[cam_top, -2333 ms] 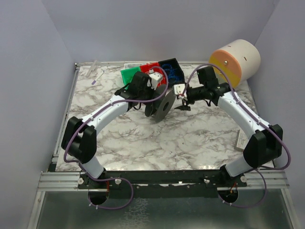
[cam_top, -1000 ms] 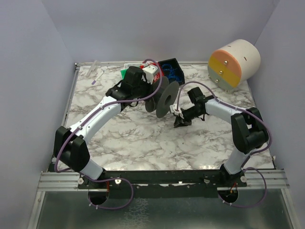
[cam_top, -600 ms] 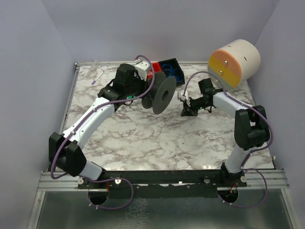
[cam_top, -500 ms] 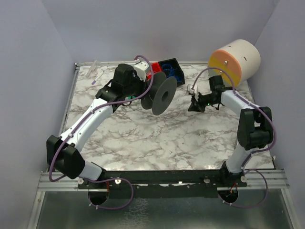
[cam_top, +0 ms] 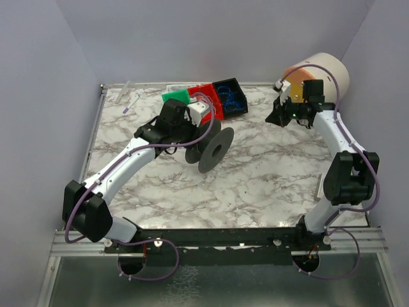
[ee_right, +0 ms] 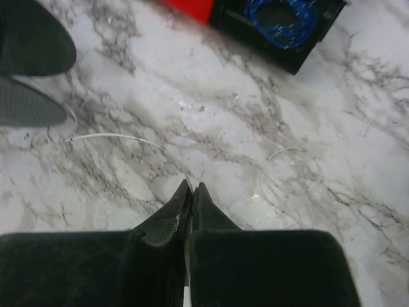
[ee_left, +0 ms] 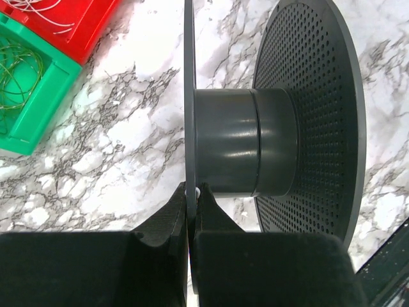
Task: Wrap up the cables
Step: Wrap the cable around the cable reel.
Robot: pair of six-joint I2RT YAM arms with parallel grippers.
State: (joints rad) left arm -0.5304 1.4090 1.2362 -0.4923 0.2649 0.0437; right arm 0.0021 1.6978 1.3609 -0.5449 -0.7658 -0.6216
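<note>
My left gripper (ee_left: 192,190) is shut on the thin rim of the dark grey spool (ee_left: 243,141), which it holds on edge over the marble table (cam_top: 255,185). In the top view the spool (cam_top: 214,150) is at table centre with the left gripper (cam_top: 198,135) behind it. My right gripper (ee_right: 192,185) is shut on a whitish cable (ee_right: 128,139), which runs in a curve left toward the spool's flange (ee_right: 29,105). The right gripper (cam_top: 273,117) is up at the back right. More cables lie coiled: green (ee_left: 19,70), whitish (ee_left: 57,13), blue (ee_right: 281,13).
Green (cam_top: 174,96), red (cam_top: 211,102) and black (cam_top: 231,96) trays sit at the back centre. A large cream and orange cylinder (cam_top: 319,80) lies at the back right, close behind the right arm. A loose wire loop (ee_right: 291,173) rests on the marble.
The right gripper has swung from beside the spool out to the back right, drawing the whitish cable. The left arm raised the spool, then brought it back down toward table centre.
</note>
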